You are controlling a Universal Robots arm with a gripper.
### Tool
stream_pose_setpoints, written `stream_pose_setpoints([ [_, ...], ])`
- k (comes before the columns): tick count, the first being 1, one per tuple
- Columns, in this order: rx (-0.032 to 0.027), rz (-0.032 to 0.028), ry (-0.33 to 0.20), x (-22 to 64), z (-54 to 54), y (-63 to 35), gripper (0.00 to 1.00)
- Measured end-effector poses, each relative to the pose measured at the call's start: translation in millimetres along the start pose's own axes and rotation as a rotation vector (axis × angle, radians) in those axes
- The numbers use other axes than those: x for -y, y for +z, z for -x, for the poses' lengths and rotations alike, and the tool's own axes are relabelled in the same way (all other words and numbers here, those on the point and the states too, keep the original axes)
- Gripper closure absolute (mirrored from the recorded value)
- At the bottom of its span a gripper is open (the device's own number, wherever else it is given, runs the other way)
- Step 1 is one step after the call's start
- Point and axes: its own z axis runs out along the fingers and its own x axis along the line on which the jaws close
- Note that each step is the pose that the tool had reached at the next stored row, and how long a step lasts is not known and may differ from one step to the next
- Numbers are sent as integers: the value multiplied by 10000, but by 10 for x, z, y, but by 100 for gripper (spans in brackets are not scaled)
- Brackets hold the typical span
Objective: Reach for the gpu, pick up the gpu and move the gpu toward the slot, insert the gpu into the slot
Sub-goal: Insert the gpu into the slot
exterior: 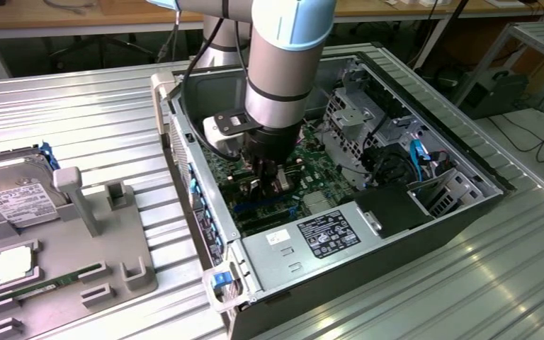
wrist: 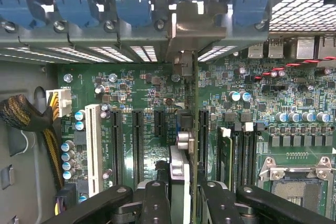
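**GPU Held Edge-On Over the Motherboard Inside the Open Case**

The gpu (wrist: 181,179) was seen in the wrist view as a thin card held edge-on, low in the centre of the frame, its silver bracket (wrist: 185,51) reaching up toward the case's rear wall at the upper centre. It was clamped between the fingers (wrist: 156,203) of the end effector (wrist: 181,203), which was closed on the card. The card appeared to be lined up lengthwise with the row of expansion connectors, presumably so that its lower edge could meet the slot squarely; the slot itself could not be picked out, being apparently hidden beneath the card.

Around it the green motherboard (wrist: 294,93) was spread, with black connectors (wrist: 137,145) and a white connector (wrist: 93,148) at centre left, and the processor socket (wrist: 296,187) at lower right.

In the exterior view the end effector (exterior: 270,185) was found at the centre of the frame, sunk into the open computer case (exterior: 348,234) under the arm (exterior: 286,64); the card was largely masked there. That view alone revealed the grey parts tray (exterior: 111,255) with a hard drive (exterior: 12,195) at the left, resting on the ribbed metal desk (exterior: 83,113).
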Motion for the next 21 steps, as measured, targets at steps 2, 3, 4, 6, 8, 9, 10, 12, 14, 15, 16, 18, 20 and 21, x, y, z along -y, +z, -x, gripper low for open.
stream_pose_setpoints([
  [2,1,0,1,0,-2,0,72],
  [3,0,0,1,0,-2,1,72],
  [4,-1,0,0,0,-2,1,72],
  [6,0,0,0,0,-2,1,72],
  [8,-1,3,1,-1,-3,2,72],
  [9,1,0,1,-1,-3,7,72],
  [10,-1,0,1,-1,-3,16,72],
  [12,-3,1,0,-1,-3,39,72],
  [14,-5,2,0,-1,-3,51,72],
  [15,-5,3,0,-2,-3,54,72],
  [16,-4,2,0,-1,-3,55,72],
  [18,-1,1,0,-2,-3,56,72],
  [20,-1,0,0,-2,-3,56,72],
  [21,-1,0,0,-1,-3,56,72],
])
